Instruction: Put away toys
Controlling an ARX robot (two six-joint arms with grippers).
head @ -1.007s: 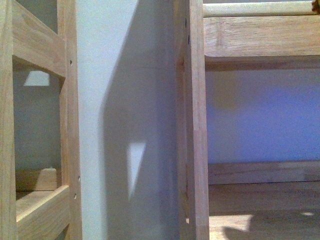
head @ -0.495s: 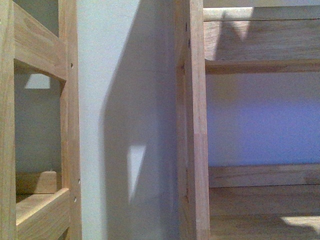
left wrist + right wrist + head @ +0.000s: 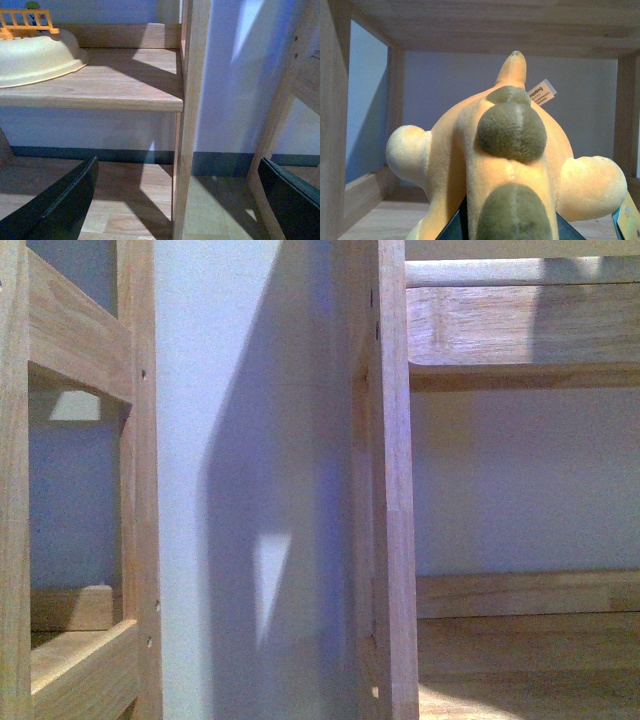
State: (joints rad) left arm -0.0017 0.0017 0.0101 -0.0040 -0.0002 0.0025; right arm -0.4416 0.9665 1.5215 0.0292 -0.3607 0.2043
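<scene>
The orange-yellow plush animal [image 3: 510,165] fills the right wrist view, with olive-brown patches down its back, stubby limbs and a white tag. My right gripper [image 3: 507,232] is shut on the plush animal and holds it inside a wooden shelf compartment, above the shelf board [image 3: 380,220] and under an upper board [image 3: 490,25]. My left gripper [image 3: 180,205] is open and empty, its dark fingers [image 3: 60,205] spread either side of a wooden shelf post [image 3: 192,115], low near the floor. Neither gripper nor the plush shows in the front view.
The front view shows a wooden shelf upright [image 3: 392,480], shelf boards [image 3: 520,330] to the right, another wooden frame [image 3: 80,350] to the left and a pale wall between. In the left wrist view a cream bowl-shaped tub [image 3: 37,57] with an orange toy fence [image 3: 25,22] sits on a shelf.
The front view has shifted slightly and the lighting on the shelf boards has changed. The sunlit patch on the lower right shelf is now at its left end, near the upright.
</scene>
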